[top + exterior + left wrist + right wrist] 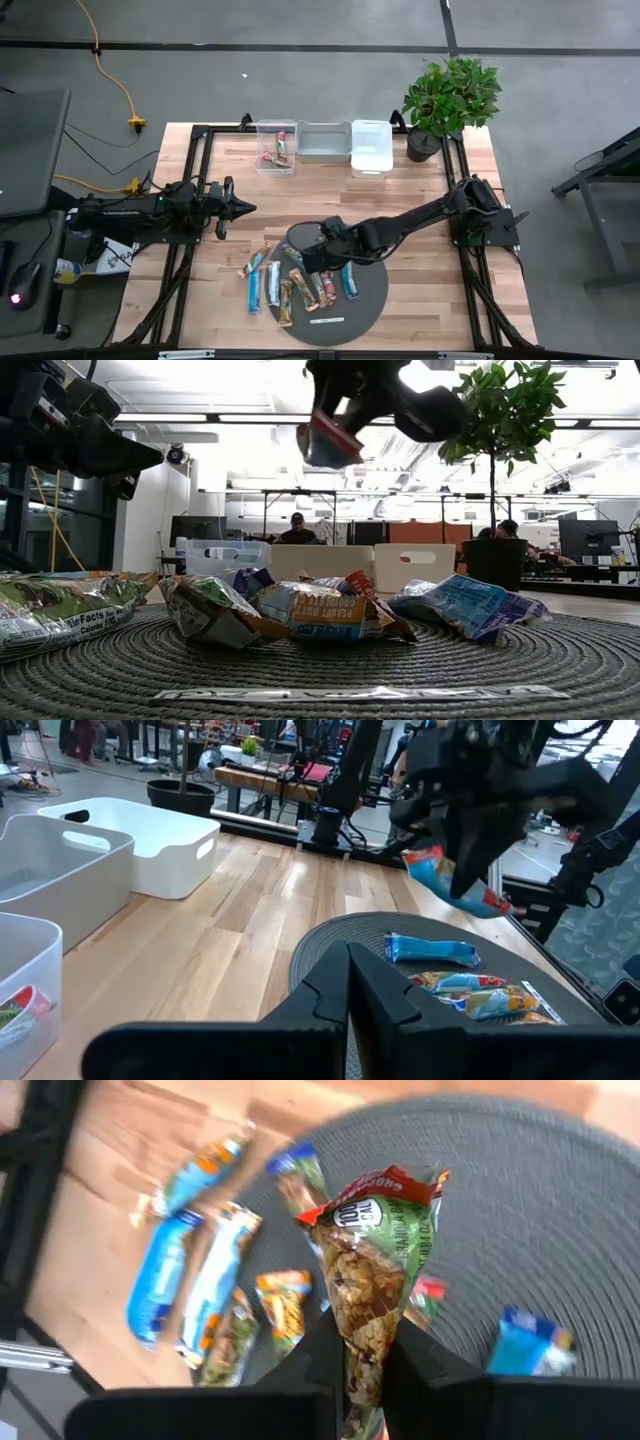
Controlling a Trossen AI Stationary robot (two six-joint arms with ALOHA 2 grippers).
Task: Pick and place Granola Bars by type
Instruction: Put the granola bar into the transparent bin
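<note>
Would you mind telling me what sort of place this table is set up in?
Probably a robotics lab or workshop: a concrete floor with a yellow cable, rows of desks with monitors, and people seated behind the wooden table.

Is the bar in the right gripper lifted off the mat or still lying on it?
Lifted. The low view shows the right gripper holding a granola bar in the air above the round mat; its fingers are clamped on it.

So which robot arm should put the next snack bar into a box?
The right one, probably. The right gripper is already shut on a granola bar, lifted above the round mat. The left gripper waits off the mat, holding nothing. A clear bin already holds some bars.
</note>
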